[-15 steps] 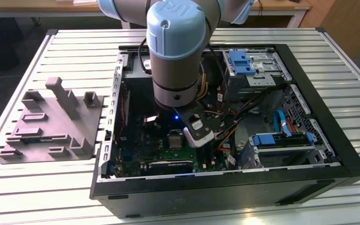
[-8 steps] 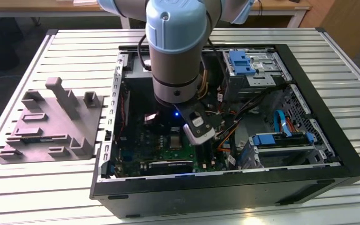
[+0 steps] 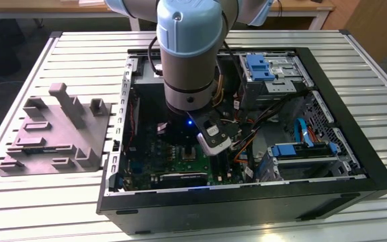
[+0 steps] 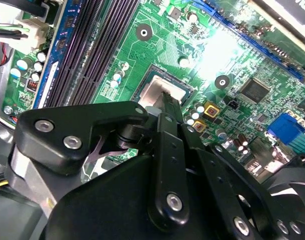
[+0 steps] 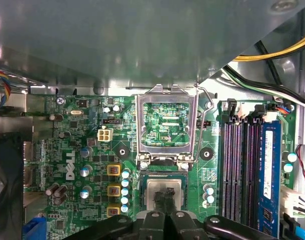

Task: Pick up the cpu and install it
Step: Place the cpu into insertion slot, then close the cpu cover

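Note:
The cpu is a small silvery square lying flat in the socket of the green board; the second wrist view also shows the cpu. My gripper hangs right over the chip's middle, its dark fingertips pressed together and shut. Whether they touch the metal top I cannot tell. The socket's metal load plate stands flipped open just beyond the chip. In the exterior view my gripper reaches down into the open computer case.
Dark memory slots and a blue one run beside the socket. Bundled cables, blue-fronted drive cages and a blue-latched bay crowd the case. A grey parts fixture sits on the slatted table at the exterior view's left.

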